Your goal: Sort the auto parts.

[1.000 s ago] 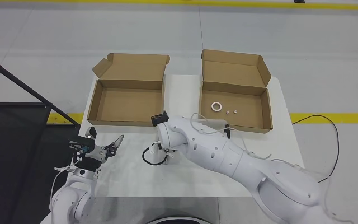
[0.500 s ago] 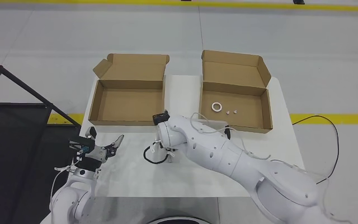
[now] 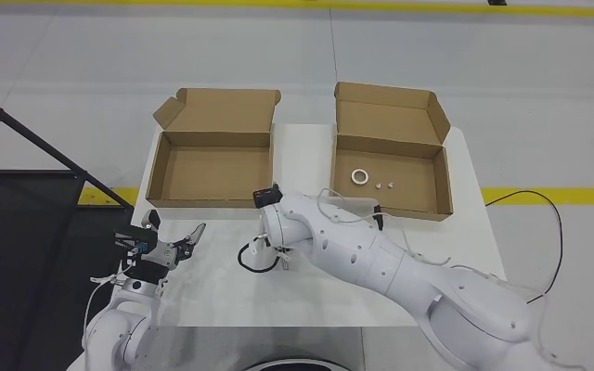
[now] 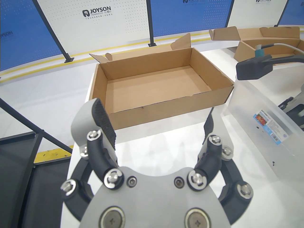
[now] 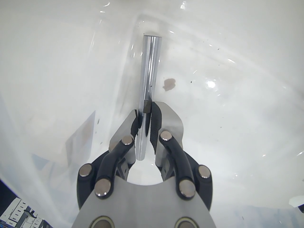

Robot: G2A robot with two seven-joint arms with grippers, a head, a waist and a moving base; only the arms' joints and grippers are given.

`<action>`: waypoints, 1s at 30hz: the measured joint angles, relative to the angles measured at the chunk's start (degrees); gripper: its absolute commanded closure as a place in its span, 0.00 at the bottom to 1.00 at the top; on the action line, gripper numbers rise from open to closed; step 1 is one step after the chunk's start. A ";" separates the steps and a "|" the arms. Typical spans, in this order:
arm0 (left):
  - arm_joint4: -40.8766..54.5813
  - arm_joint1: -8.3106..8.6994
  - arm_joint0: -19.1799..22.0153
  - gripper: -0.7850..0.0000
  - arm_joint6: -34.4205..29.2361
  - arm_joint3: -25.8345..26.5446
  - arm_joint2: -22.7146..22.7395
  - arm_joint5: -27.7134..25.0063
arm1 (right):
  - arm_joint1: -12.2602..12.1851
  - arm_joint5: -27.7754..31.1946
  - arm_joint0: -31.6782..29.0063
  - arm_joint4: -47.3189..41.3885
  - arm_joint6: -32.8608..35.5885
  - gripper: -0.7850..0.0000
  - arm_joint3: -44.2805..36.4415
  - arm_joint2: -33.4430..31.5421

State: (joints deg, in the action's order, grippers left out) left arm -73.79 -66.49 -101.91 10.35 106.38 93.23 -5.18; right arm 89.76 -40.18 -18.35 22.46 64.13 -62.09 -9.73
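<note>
1. On the pale floor (image 3: 93, 74) stands the white table (image 3: 302, 158), with a bare strip of its top showing at the middle of the far side.
2. The right arm (image 3: 390, 264) lies across the near half of the table, coming in from the robot's right, with its wrist at the middle.
3. The left box (image 3: 212, 176), brown cardboard, sits open at the far left of the table, its lid folded back and its floor bare.
4. The right box (image 3: 413, 193), of the same cardboard, sits open at the far right, well apart from the left box.
5. The clear plastic bin (image 4: 261, 110) stands just beside the near right corner of the left box, under the right arm's wrist. A label (image 4: 270, 125) is stuck on its side wall.
6. The left gripper (image 4: 154, 116) hangs at the near left edge of the table and faces the left box. Its fingers are spread wide with nothing between them.
7. The right gripper (image 5: 145, 115) is down inside the bin, its two pads closing on a metal rod (image 5: 150, 72).
8. The rod is shiny and straight, between the pads near one end. Its other end points at the bin's floor close to a wall, and I cannot tell whether it touches.
9. A white ring (image 3: 359, 175) lies flat on the floor of the right box, toward that box's left side.
10. Two small pale parts (image 3: 378, 185) lie just beside the ring in the same box.
</note>
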 measured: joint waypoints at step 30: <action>0.00 0.00 0.00 0.00 0.00 0.00 0.00 0.00 | -14.60 -7.29 -0.50 -2.70 -7.31 1.00 -20.99 -0.01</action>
State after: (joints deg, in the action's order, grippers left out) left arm -73.79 -66.49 -101.91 10.35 106.38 93.23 -5.18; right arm 75.16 -47.47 -18.84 19.75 56.82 -83.08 -9.74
